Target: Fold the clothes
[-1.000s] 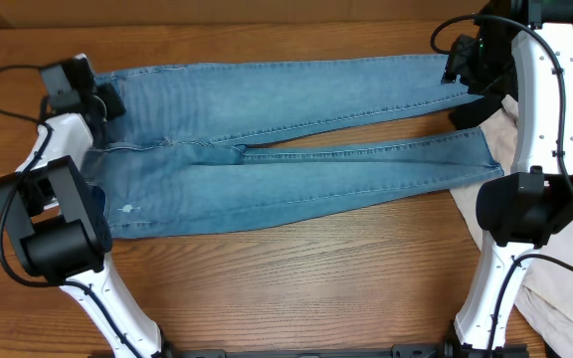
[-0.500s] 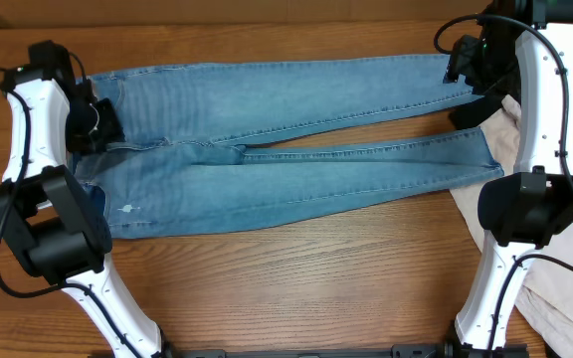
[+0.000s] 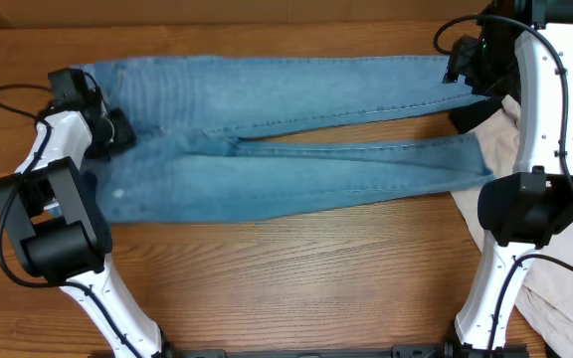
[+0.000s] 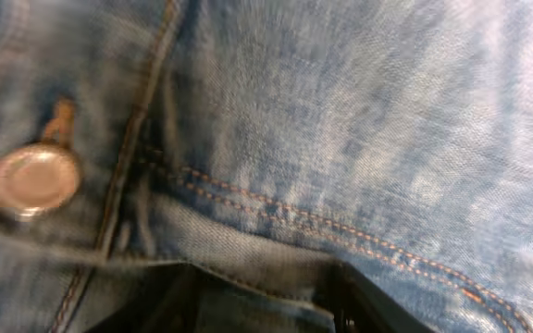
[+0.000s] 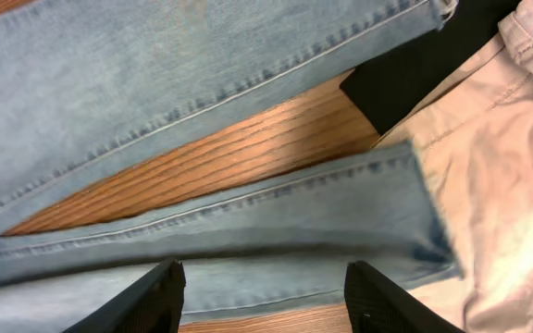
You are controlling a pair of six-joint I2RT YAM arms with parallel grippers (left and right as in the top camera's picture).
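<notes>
The light-blue jeans (image 3: 296, 129) lie flat across the table, waist at the left, both legs running right. My left gripper (image 3: 110, 131) is at the waistband and is part open. The left wrist view shows the fabric (image 4: 359, 139) close up, with a metal button (image 4: 33, 178) and a fold of denim between the fingers (image 4: 257, 310). My right gripper (image 3: 463, 72) hovers above the leg ends at the far right. In the right wrist view its fingers (image 5: 271, 305) are part open and empty over the lower leg (image 5: 248, 231), near the frayed hem.
A black garment (image 3: 471, 111) lies beside the leg hems and shows in the right wrist view (image 5: 424, 65). A large beige garment (image 3: 565, 249) covers the table's right side (image 5: 507, 185). Bare wood (image 3: 286, 278) lies in front of the jeans.
My left gripper moved back right onto the waistband and opened partway. The jeans shifted left and slightly away, the lower leg hem sliding left. The right arm has stayed in place.
</notes>
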